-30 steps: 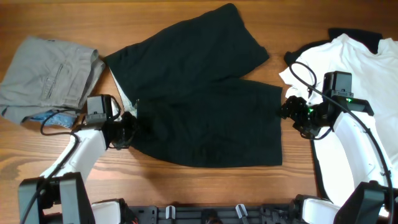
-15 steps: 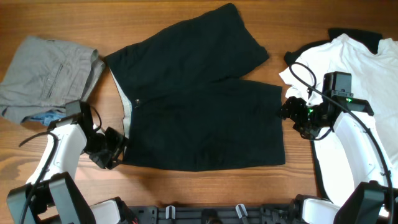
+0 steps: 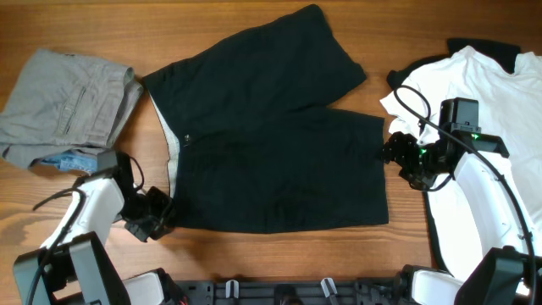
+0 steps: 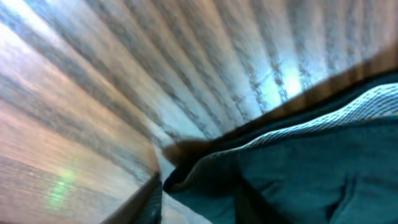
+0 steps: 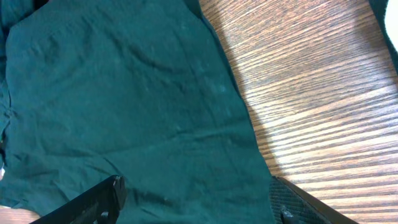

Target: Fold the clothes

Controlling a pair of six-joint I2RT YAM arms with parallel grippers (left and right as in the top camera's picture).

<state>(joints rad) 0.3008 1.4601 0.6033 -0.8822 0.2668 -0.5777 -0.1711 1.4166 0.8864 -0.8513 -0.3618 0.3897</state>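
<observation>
The left claw (image 3: 157,214) sits low on the bench (image 3: 279,250), right at the lower waistband corner of the black shorts (image 3: 271,144). Its own camera is blurred. It shows the pale lining of that corner just ahead of one finger, but not whether the jaws are apart or pinched. The claw is probably placed there to take the corner for a fold.

The right claw (image 3: 396,156) hovers at the opposite side with its jaws spread wide and nothing between them. The leg hem lies directly beneath it and bare wood shows to its outer side, a stance suited to dropping onto that edge.

The shorts lie flat between the two claws, legs toward the right one. Farther out, past the right claw, lies the white T-shirt (image 3: 483,93). Beyond the left claw are the grey trousers (image 3: 63,106), and both are likely set aside to wait their turn.
</observation>
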